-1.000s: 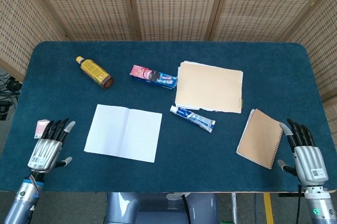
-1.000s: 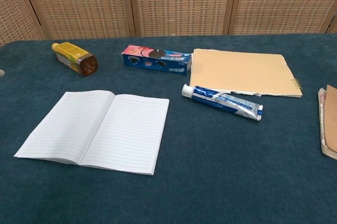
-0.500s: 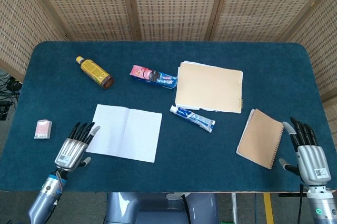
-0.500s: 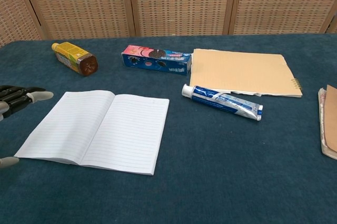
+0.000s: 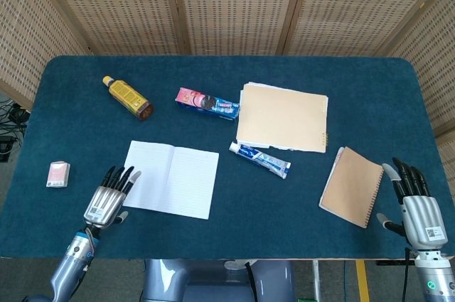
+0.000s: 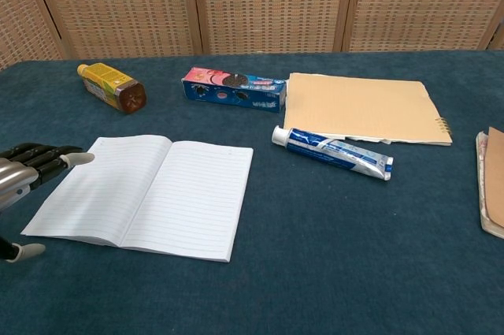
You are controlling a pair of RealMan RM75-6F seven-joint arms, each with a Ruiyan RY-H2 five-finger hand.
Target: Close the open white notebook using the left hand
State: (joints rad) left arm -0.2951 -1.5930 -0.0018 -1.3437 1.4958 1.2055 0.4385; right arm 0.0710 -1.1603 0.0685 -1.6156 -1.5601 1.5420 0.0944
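Note:
The white notebook (image 5: 170,178) (image 6: 146,194) lies open and flat on the blue table, left of centre, lined pages up. My left hand (image 5: 108,202) (image 6: 27,172) hovers at the notebook's left edge, fingers apart and stretched toward the left page, holding nothing. Whether its fingertips touch the page is unclear. My right hand (image 5: 414,202) hovers over the table's front right corner, fingers extended and empty, beside a brown spiral notebook (image 5: 351,186).
A yellow bottle (image 5: 127,97) lies at the back left. A cookie box (image 5: 207,103), a tan folder (image 5: 283,117) and a toothpaste tube (image 5: 259,159) sit behind and right of the notebook. A small pink packet (image 5: 58,173) lies near the left edge.
My left hand has moved rightward from beside the pink packet to the notebook's left edge, coming into the chest view. The right hand has stayed put.

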